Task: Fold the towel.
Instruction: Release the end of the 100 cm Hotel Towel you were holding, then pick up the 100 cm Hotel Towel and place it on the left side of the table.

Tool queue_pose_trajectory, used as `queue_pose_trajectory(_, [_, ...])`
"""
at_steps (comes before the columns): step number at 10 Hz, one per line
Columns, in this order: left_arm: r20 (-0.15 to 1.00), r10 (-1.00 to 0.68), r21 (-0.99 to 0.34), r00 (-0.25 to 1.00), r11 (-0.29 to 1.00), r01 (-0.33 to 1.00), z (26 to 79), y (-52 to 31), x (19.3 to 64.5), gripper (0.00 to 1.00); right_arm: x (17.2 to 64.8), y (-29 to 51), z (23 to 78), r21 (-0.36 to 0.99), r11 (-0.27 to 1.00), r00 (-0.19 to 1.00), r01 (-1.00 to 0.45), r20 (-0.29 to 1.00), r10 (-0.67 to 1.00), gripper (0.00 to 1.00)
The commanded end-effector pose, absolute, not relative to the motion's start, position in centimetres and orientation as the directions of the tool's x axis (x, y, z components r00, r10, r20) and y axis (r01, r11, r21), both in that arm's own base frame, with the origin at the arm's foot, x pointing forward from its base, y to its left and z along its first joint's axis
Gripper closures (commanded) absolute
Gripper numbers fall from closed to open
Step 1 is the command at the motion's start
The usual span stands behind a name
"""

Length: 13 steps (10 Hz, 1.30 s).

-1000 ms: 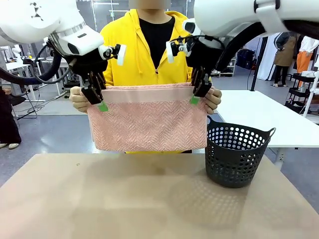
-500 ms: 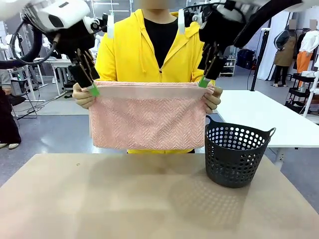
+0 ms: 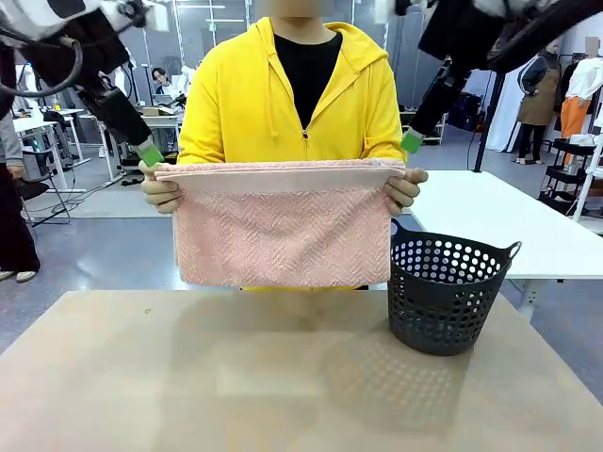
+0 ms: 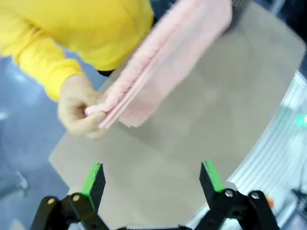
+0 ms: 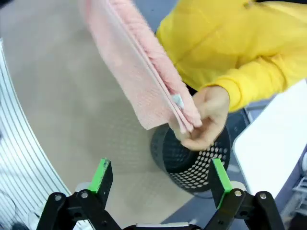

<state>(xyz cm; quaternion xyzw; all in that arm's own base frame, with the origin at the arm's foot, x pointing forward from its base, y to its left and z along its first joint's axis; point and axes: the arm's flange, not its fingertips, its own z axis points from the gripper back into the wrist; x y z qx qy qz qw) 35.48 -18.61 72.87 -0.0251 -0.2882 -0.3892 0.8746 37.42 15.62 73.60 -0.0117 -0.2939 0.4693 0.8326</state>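
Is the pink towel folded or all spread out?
Folded. The towel hangs from the person's hands, several stacked layers showing along its edge.

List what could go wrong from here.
The salmon-pink herringbone terry towel hangs folded from the person's two hands alone; a slip could drop the layers open. The dark grey perforated plastic basket stands close beside its lower corner; lowering might snag the rim. The open left gripper and right gripper hover near those hands.

Robotics lab hall, with white worktables and background desks.
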Motion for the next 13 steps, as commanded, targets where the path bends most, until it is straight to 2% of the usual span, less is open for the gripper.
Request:
queue_pose_trajectory(1, [0.642, -0.547, 0.207, 0.538, 0.799, 0.565, 71.8, -18.1, 33.7, 0.00, 36.3, 14.7, 71.9, -0.245, 0.724, 0.504, -0.644, 0.575, 0.644, 0.00])
queue_pose_trajectory(3, [0.694, -0.504, 0.214, 0.514, 0.826, 0.521, 71.3, -16.7, 33.3, 0.00, 35.9, 13.5, 71.2, -0.202, 0.772, 0.531, -0.602, 0.621, 0.576, 0.00])
queue_pose_trajectory(5, [0.669, -0.522, 0.240, 0.528, 0.825, 0.511, 70.8, -16.2, 34.0, 0.00, 37.1, 13.4, 70.5, -0.117, 0.769, 0.544, -0.629, 0.640, 0.542, 0.00])
queue_pose_trajectory(6, [0.687, -0.497, 0.180, 0.530, 0.823, 0.538, 72.6, -16.4, 33.5, 0.00, 36.3, 13.2, 71.9, -0.189, 0.762, 0.541, -0.619, 0.601, 0.589, 0.00])
queue_pose_trajectory(13, [0.687, -0.497, 0.180, 0.530, 0.823, 0.538, 72.6, -16.4, 33.5, 0.00, 36.3, 13.2, 71.9, -0.189, 0.762, 0.541, -0.619, 0.601, 0.589, 0.00])
